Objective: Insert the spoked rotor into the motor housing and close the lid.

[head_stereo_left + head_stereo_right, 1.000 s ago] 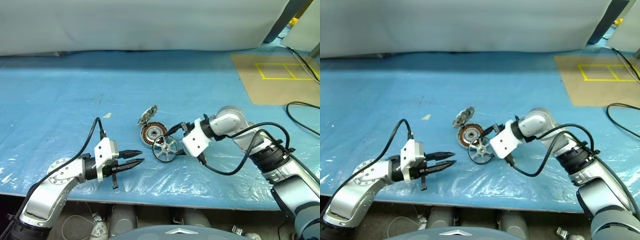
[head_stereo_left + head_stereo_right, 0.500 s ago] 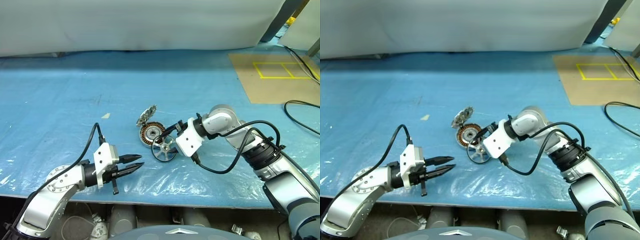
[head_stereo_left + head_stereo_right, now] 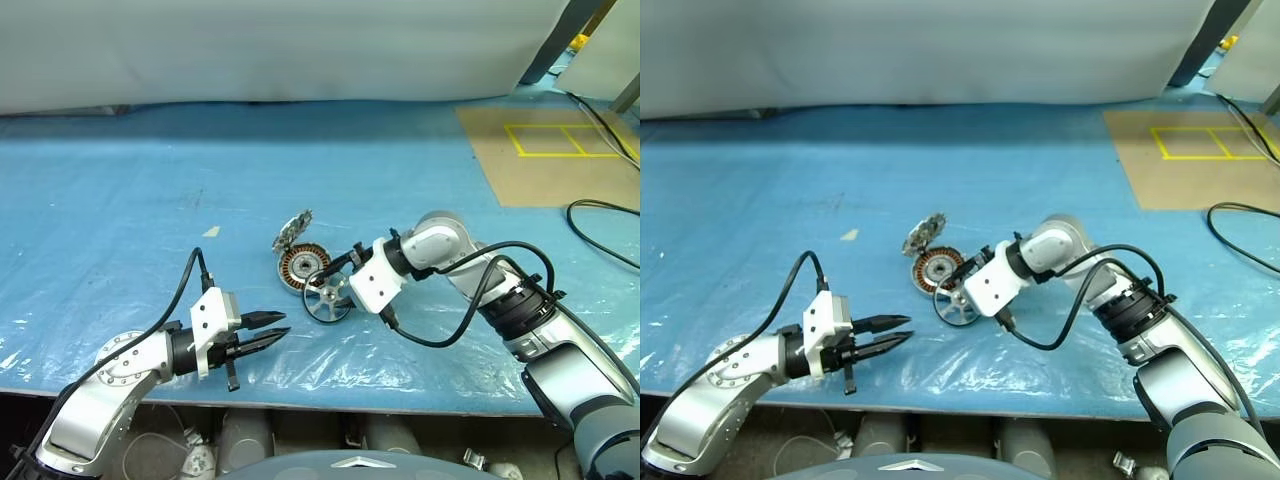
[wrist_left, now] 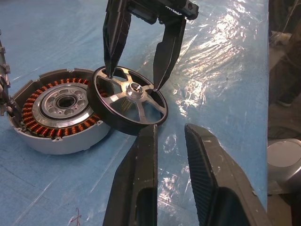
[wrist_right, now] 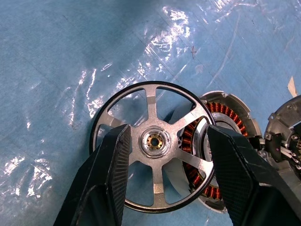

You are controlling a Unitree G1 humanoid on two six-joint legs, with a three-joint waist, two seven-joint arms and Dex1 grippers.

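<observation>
Over spoked rotor (image 5: 155, 141), right claw (image 4: 134, 80) narrowed

My arms are shiny silver metal tubes with black rings at the joints. Each wrist wears a white boxy block. A thin black cable loops along each arm. My fingers are black, pointy and ridged.

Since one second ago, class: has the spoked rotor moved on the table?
No. The spoked rotor sits against the near right side of the motor housing, exactly as before.
</observation>
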